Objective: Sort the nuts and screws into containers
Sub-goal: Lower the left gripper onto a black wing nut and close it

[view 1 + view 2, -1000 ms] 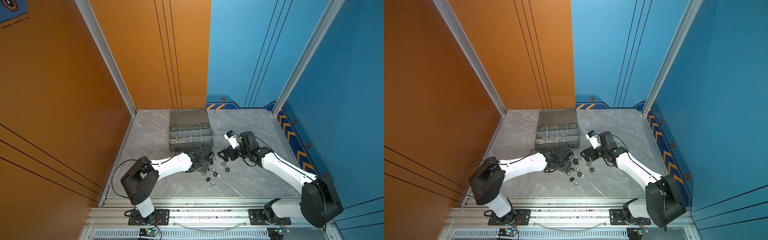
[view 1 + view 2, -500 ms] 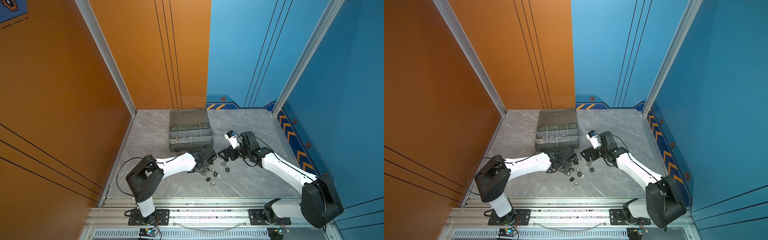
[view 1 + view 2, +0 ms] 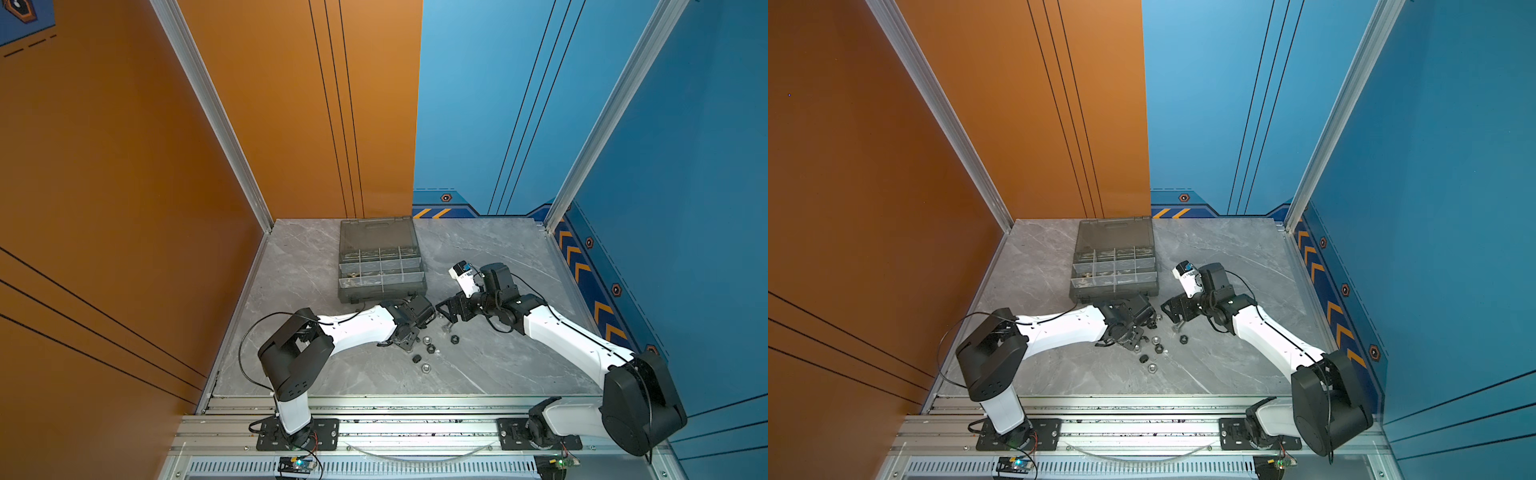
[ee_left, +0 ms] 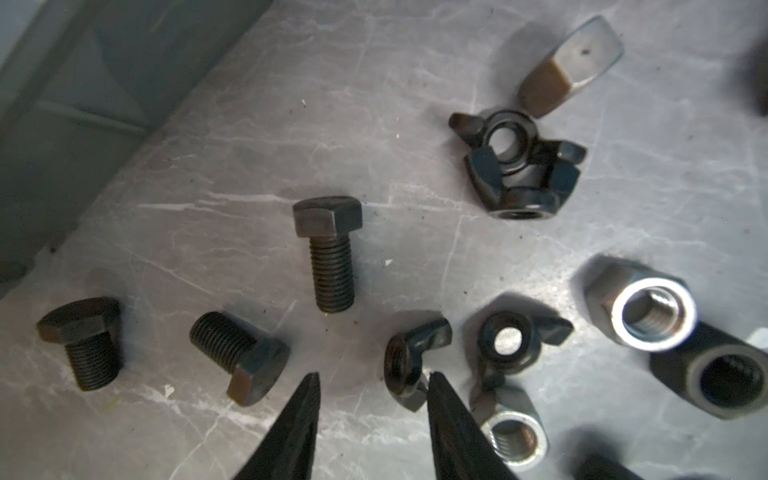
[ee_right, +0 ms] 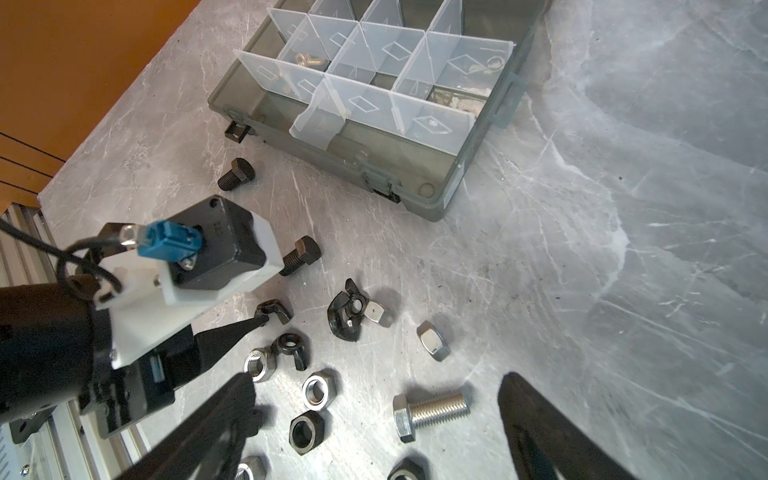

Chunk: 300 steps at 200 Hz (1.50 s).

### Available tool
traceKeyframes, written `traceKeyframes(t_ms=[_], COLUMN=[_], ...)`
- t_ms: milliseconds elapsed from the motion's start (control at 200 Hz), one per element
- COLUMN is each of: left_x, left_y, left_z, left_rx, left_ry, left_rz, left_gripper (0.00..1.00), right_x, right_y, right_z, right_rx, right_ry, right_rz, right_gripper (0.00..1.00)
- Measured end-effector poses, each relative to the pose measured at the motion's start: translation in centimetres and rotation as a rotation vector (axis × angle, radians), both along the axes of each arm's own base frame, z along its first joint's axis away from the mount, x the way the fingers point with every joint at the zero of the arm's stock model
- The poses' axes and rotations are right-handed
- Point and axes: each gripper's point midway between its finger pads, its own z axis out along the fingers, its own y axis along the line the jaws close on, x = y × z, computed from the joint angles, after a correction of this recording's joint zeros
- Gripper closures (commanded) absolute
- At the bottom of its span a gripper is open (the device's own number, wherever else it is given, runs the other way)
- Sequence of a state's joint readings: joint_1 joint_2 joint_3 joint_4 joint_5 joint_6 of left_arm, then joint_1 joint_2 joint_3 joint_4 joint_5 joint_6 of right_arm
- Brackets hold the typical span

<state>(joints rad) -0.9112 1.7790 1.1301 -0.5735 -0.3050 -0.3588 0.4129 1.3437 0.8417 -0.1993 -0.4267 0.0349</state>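
Underneath, grey marble-veined desk point(image 3: 498, 257); orange wall point(image 3: 291, 104) and blue wall point(image 3: 478, 104) meeting behind. Organiser case point(image 3: 382, 296) mid-desk toward back edge, lid open, containers point(image 5: 374, 37) exposed. Loose on desk just before case, toward front edge: screws point(image 4: 332, 257) and nuts point(image 5: 318, 390). Left gripper point(image 4: 372, 380) part-spread, one fingertip point(image 4: 438, 390) touching black wing nut point(image 4: 409, 357), clamping nothing. Right gripper point(image 5: 376, 380) spread wide over silver bolt point(image 5: 432, 409), empty.

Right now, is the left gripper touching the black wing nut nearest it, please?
Touching: in the left wrist view one fingertip of the left gripper meets the black wing nut.
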Motion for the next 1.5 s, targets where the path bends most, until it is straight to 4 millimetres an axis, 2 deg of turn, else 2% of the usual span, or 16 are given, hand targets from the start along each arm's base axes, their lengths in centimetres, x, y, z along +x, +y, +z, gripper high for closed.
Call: traceKeyframes(t_ms=[310, 656, 1226, 1502], left_x=[0.4, 0.6, 0.6, 0.5], left_y=[-0.3, -0.6, -0.5, -0.4], left_z=[-0.2, -0.5, -0.6, -1.3], left_rx=[0.01, 0.014, 0.016, 0.031], left_ry=[-0.004, 0.0, 0.002, 0.015], left_rz=[0.003, 0.006, 0.009, 0.009], left_gripper=[0.6, 0.67, 0.69, 0.7], right_x=[-0.1, -0.1, -0.1, -0.1], right_y=[0.0, -0.1, -0.1, -0.1], right_z=[-0.1, -0.2, -0.2, -0.3], right_rx=[-0.001, -0.002, -0.002, -0.002], right_ry=[0.003, 0.005, 0.005, 0.005], right_rz=[0.0, -0.001, -0.002, -0.002], right_gripper=[0.06, 0.06, 0.06, 0.06])
